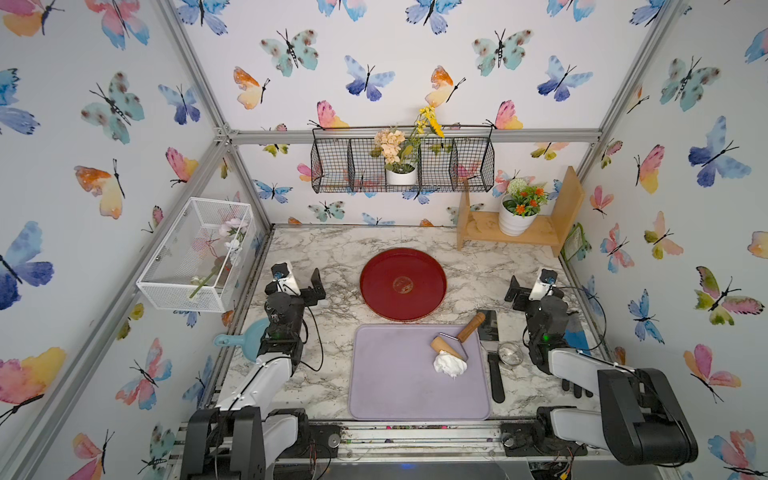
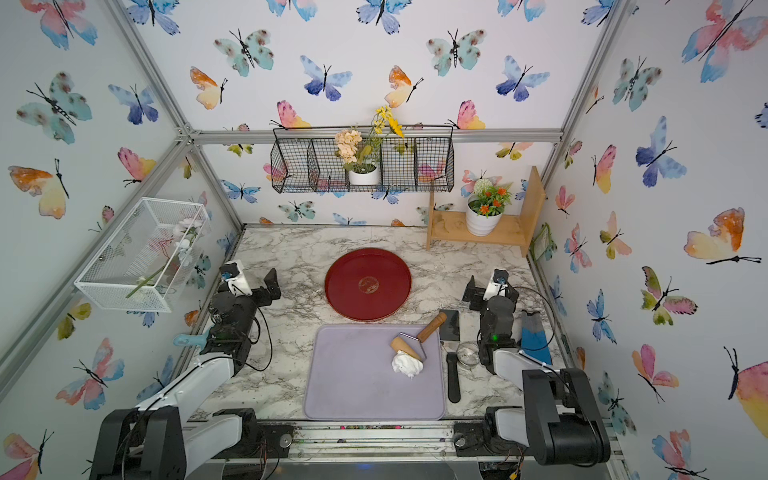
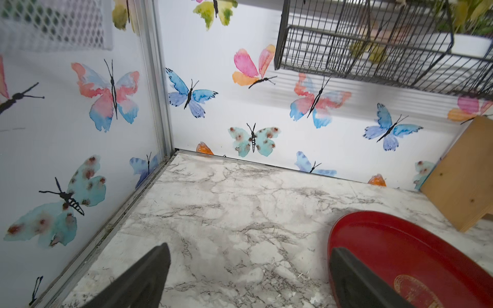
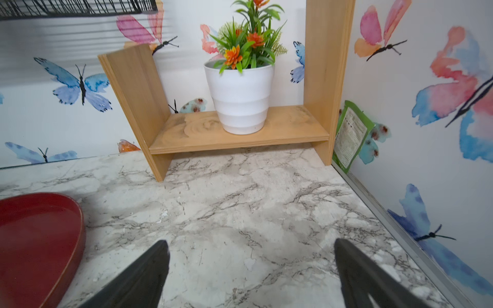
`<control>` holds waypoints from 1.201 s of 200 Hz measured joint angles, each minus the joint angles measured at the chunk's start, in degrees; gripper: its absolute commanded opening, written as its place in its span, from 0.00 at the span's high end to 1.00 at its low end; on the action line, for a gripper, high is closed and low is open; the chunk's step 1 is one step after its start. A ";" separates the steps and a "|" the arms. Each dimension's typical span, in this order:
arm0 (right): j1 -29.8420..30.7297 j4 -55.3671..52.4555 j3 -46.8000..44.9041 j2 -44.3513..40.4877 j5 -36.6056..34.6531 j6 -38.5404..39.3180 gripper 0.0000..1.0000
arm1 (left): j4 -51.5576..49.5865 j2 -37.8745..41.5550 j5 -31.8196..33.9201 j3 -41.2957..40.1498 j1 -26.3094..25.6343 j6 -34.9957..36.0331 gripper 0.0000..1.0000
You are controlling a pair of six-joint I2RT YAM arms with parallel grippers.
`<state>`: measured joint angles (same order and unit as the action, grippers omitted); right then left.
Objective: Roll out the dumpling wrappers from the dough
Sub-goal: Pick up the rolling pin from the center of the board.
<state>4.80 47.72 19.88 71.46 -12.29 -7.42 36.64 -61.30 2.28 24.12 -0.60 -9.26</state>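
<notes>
No dumpling wrappers anywhere yet, just the dough (image 1: pixel 450 364) as one soft lump on the purple mat (image 1: pixel 395 374), touching the barrel of the wooden roller (image 1: pixel 457 337). Back behind the right gripper (image 1: pixel 515 293) and toward its inner side. Well apart from the left gripper (image 1: pixel 314 289), clear across the mat.

Stuff that could go sideways, guessing here: lifting the roller by its handle with that lump probably stuck to the barrel, and dragging it off the mat. Also clipping the metal scraper (image 1: pixel 487 328) or the small glass bowl (image 1: pixel 509 353), both parked behind the right gripper just beside the mat, on the swing back toward the handle. And with the lump so close to the mat edge nearest the right gripper, rolling outward and smearing it onto the marble. Possibly sliding the mat too, with nothing pinning it.

Pose-wise: both arms folded low at the sides, wrists aimed at the back wall, away from the mat. Left gripper splayed wide, nothing in it, red tray (image 3: pixel 400 253) just beside its inner finger. Right gripper same deal, splayed wide and empty, bare marble ahead, wooden shelf (image 4: pixel 240 136) with a potted plant (image 4: pixel 240 101) farther in front.
</notes>
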 measured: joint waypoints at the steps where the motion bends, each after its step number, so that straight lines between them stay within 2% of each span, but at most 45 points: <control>1: 0.00 -0.22 0.09 -0.13 0.07 -0.11 0.02 | -0.42 0.20 0.00 0.17 0.00 -0.22 0.01; 29: 0.00 -12.79 5.09 -4.85 2.56 -5.51 0.02 | -10.99 4.07 -0.02 4.00 0.09 -7.52 0.01; 53: 0.00 -23.37 10.58 -6.19 7.13 -9.86 0.02 | -18.43 6.67 -1.29 6.97 0.17 -9.84 0.01; 97: 0.00 -37.55 15.37 -7.30 17.53 -15.10 0.02 | -27.56 12.39 -9.53 8.68 0.00 -12.96 0.01; 118: 0.00 -42.91 16.33 -7.34 21.44 -16.68 0.05 | -30.80 13.77 -13.09 8.63 -2.03 -14.29 0.01; 158: 0.00 -49.46 16.50 -7.32 28.35 -19.23 0.12 | -35.08 16.06 -14.43 8.66 -12.48 -15.04 0.01; 205: 0.00 -50.47 16.24 -4.74 36.39 -21.84 0.18 | -36.87 15.47 -11.02 9.05 -29.42 -15.04 0.01; 240: 0.07 -52.11 15.96 -1.68 39.12 -22.67 0.22 | -35.67 12.79 -8.13 9.18 -36.70 -15.10 0.01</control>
<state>4.86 -4.38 35.83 69.78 26.83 -30.09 0.97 -48.51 -5.85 33.30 -37.30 -24.36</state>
